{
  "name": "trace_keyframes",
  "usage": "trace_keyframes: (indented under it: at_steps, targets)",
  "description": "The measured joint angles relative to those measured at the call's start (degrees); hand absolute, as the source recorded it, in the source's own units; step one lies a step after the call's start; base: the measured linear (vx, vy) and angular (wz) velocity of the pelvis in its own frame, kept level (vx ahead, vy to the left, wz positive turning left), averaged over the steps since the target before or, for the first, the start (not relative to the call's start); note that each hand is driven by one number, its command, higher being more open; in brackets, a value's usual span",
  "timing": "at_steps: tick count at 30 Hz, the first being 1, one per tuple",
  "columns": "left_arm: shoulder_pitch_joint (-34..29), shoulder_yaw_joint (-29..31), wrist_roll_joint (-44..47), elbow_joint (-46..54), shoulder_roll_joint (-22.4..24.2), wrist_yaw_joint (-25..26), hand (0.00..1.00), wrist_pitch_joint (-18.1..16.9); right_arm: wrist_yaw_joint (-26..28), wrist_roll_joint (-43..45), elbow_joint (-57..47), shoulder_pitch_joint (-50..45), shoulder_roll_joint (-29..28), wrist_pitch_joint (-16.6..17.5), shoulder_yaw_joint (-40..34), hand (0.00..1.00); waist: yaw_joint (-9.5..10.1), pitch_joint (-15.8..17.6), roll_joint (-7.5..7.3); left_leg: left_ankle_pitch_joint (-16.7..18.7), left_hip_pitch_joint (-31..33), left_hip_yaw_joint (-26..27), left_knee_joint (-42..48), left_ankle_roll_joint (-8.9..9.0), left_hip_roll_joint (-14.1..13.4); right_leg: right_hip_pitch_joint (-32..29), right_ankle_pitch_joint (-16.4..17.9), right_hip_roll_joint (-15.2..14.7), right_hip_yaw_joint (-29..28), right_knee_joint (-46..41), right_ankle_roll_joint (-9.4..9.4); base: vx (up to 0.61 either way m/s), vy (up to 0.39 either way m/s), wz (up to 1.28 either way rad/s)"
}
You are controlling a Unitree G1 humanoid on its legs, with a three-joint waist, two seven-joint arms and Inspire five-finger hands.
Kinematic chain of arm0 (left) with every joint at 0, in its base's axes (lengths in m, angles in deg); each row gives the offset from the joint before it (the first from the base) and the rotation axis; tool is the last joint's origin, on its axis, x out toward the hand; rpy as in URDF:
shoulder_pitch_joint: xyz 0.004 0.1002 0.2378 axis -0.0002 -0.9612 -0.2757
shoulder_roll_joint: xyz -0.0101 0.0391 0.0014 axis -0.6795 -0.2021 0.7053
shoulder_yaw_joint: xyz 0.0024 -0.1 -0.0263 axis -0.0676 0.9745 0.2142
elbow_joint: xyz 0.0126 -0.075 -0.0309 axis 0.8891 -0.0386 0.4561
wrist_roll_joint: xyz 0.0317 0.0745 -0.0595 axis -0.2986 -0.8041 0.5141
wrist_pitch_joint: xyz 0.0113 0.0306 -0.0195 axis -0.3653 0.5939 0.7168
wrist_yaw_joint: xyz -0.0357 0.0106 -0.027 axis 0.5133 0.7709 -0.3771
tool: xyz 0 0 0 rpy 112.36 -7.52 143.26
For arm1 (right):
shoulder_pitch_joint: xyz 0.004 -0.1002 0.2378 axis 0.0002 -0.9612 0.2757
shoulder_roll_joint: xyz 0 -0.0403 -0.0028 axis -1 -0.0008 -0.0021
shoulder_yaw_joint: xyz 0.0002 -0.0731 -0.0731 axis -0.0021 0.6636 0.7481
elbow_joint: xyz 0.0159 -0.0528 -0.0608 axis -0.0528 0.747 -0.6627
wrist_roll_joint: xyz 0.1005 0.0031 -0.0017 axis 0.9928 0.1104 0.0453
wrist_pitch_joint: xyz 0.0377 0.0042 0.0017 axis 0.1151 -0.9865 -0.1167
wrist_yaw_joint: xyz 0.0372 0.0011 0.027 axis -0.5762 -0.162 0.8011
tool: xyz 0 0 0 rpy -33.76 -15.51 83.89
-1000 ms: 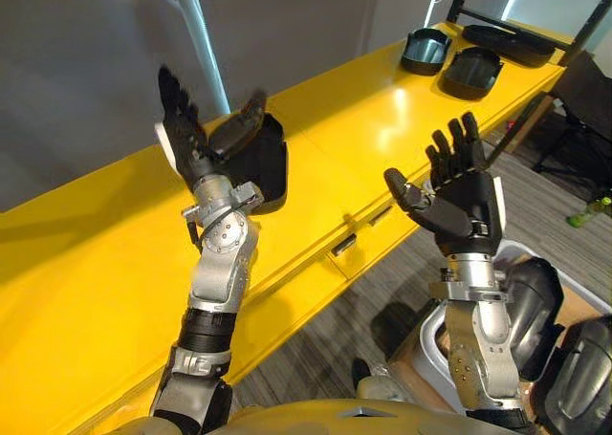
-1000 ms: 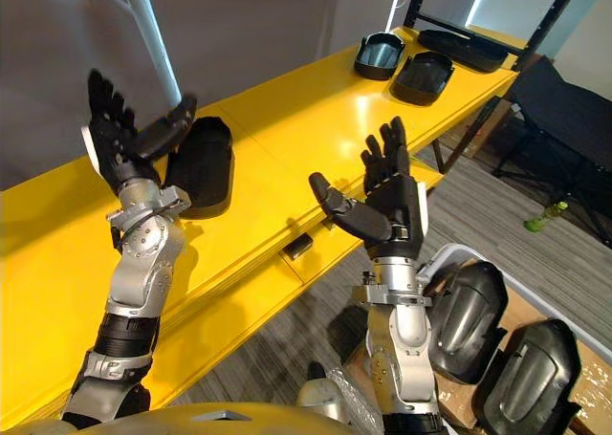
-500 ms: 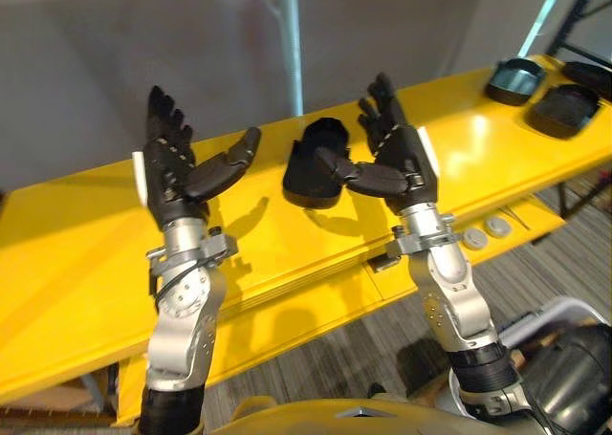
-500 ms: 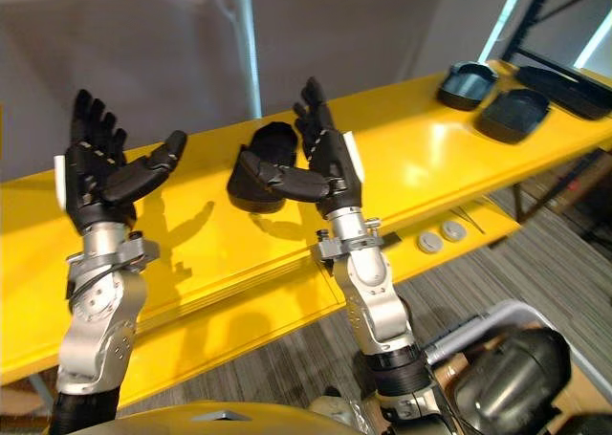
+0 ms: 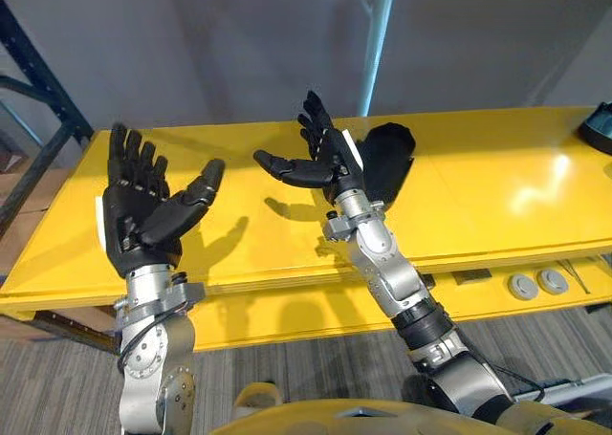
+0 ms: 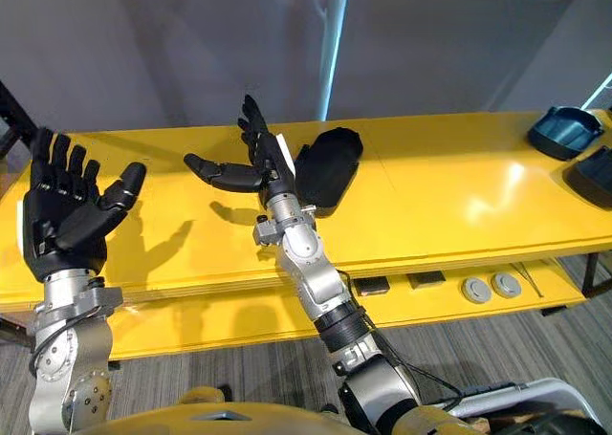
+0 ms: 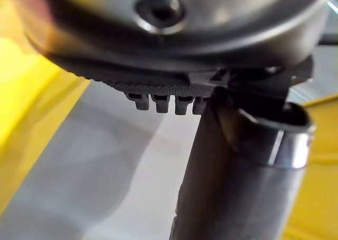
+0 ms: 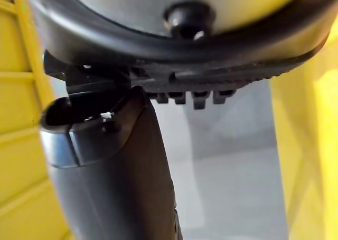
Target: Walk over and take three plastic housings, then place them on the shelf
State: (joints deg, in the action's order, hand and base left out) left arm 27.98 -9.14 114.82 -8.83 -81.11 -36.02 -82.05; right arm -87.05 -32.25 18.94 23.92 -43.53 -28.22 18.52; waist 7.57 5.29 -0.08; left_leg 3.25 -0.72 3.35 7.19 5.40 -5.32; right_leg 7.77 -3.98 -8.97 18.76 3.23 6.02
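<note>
Left robot hand: the left robot hand (image 5: 139,215) is hovering raised at the left end of the scene, palm facing the camera. Its fingers are spreading straight and its thumb is angling out. It is holding nothing.

Right robot hand: the right robot hand (image 5: 330,163) is hovering above the counter with fingers pointing up and thumb reaching out toward the left hand. It is wide open and holding nothing. Its wrist view is showing a straight thumb and a row of uncurled fingertips.

Task's thing: a black moulded plastic housing (image 5: 390,158) is lying on the long yellow counter (image 5: 478,196), just behind and beside the right robot hand. The hand is not touching it.

Other housings: two more dark plastic housings (image 6: 564,129) are sitting at the counter's far right end, well apart from both hands.

Counter edge: two round grey discs (image 6: 473,288) are lying on the lower ledge below the counter top, right of the right arm.

Surroundings: a dark metal rack upright (image 5: 38,81) is standing at the left, against a grey wall (image 5: 239,43).

Change from half a second ago: the whole picture is shifting, so the camera is swinging along the counter. The rack upright is coming into view at the left, and the far housings are sliding to the right edge. The black housing, then showing to the left of the right robot hand, is now showing to its right. Both hands are staying open and empty.
</note>
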Motion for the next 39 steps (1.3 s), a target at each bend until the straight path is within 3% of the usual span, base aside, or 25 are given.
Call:
trace_keyframes:
  at_steps: [3, 9, 13, 17, 27, 39]
  targets:
    - [-1.17, -0.15, 3.19, -0.50, 0.12, -3.25, 1.00, -0.62, -4.57, 0.06, 2.81, 0.59, -2.62, -0.23, 0.38, 1.00, 0.15, 0.08, -0.21, -0.49, -0.06, -0.40, -0.73, 0.12, 0.10, -0.03, 0.27, -0.06, 0.65, -0.02, -0.33, -0.02, -0.004, 0.08]
    - [-1.09, -4.54, 8.40, -0.50, 0.92, -10.13, 1.00, -1.86, -6.66, 0.04, 10.67, 2.98, -3.75, -2.07, 1.09, 1.00, 0.18, 0.06, -0.24, -1.52, 0.00, -0.97, -2.05, 0.33, -0.03, -0.67, 0.44, 0.07, 1.38, -0.03, -0.56, -0.01, -0.007, 0.05]
    - [-0.54, -5.99, 11.82, -0.50, 0.89, -11.70, 1.00, -1.86, -8.15, -1.93, 13.67, 2.93, -3.85, -5.28, 2.09, 1.00, 0.04, 0.09, -0.19, -1.63, 0.02, -0.79, -2.42, 0.48, -0.35, -0.70, 0.43, 0.18, 1.21, 0.00, -0.59, 0.02, 0.001, -0.01]
    - [-0.37, -7.65, 17.15, -0.67, 0.85, -14.43, 1.00, -1.85, -9.79, -4.47, 13.87, 2.69, -3.87, -6.38, 3.79, 1.00, -0.06, 0.09, -0.19, -1.56, -0.18, 0.08, -2.50, 0.53, -0.36, -1.02, 0.43, 0.18, 0.38, 0.00, -0.58, 0.02, 0.011, -0.09]
    - [1.19, -12.65, 20.59, -4.80, 0.77, -16.82, 1.00, -1.85, -18.39, -6.77, 13.87, 1.09, -5.17, -6.37, 4.62, 1.00, -0.71, 0.09, -0.19, -1.47, -0.91, 1.94, -3.43, 0.49, -0.39, -1.92, 0.40, 0.15, -1.39, -0.19, -0.56, 0.00, 0.015, -0.09]
    - [1.54, -15.38, 21.70, -8.14, 0.78, -17.12, 1.00, -1.68, -19.14, -8.91, 12.65, -1.30, -4.31, -6.01, 4.28, 1.00, -1.78, 0.05, -0.20, -0.98, -1.88, 4.13, -4.32, 0.35, -0.31, -2.57, 0.36, 0.02, -3.44, -0.33, -0.49, 0.01, 0.016, -0.08]
